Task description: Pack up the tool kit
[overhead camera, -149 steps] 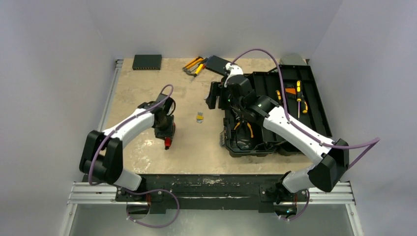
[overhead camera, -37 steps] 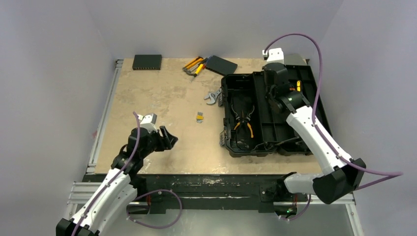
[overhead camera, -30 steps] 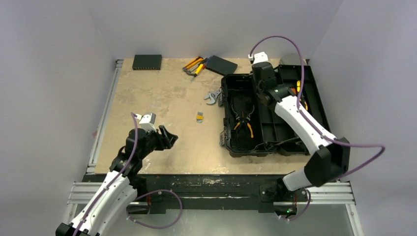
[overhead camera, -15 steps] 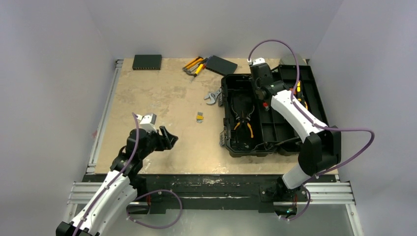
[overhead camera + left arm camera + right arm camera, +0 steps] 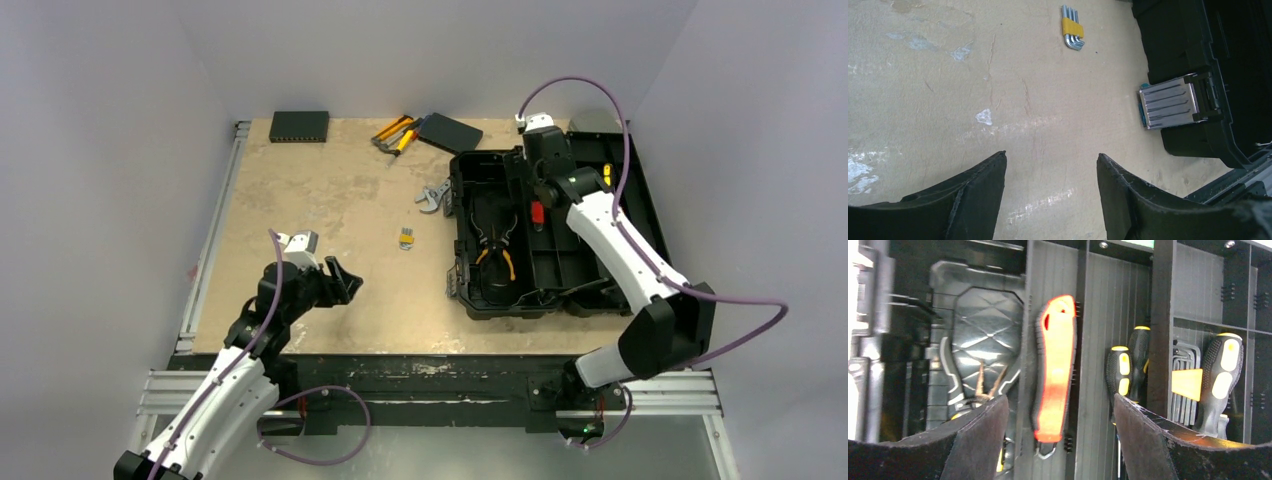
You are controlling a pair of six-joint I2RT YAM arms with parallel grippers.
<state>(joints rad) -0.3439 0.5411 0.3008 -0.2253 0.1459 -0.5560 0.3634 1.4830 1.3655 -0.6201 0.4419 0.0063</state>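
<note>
Top external view: toolbox point(image 5: 520, 305), open, right of centre, its near wall close to the front edge of the table point(image 5: 300, 220). Red-handled tool point(image 5: 1055, 365) lies free in a ribbed middle channel, with pliers point(image 5: 495, 240) in the bay to its left and yellow-black screwdrivers point(image 5: 1120, 375) to its right. Right gripper point(image 5: 1058, 402) sits directly above the red handle, jaws spread wide, nothing between them. Step judged: this tool placed, others not yet packed. Loose on the table: wrench point(image 5: 432, 195) just left of the box's far corner, hex key set point(image 5: 1071, 32) at centre, yellow-black tools point(image 5: 395, 132) at upper centre beside a flat black box point(image 5: 449, 131). Left gripper point(image 5: 1050, 160), lower left, jaws parted and empty over bare table. Next move judged: right arm lifts straight up, clear of dividers and box walls. Left arm has open table toward the hex keys.
</note>
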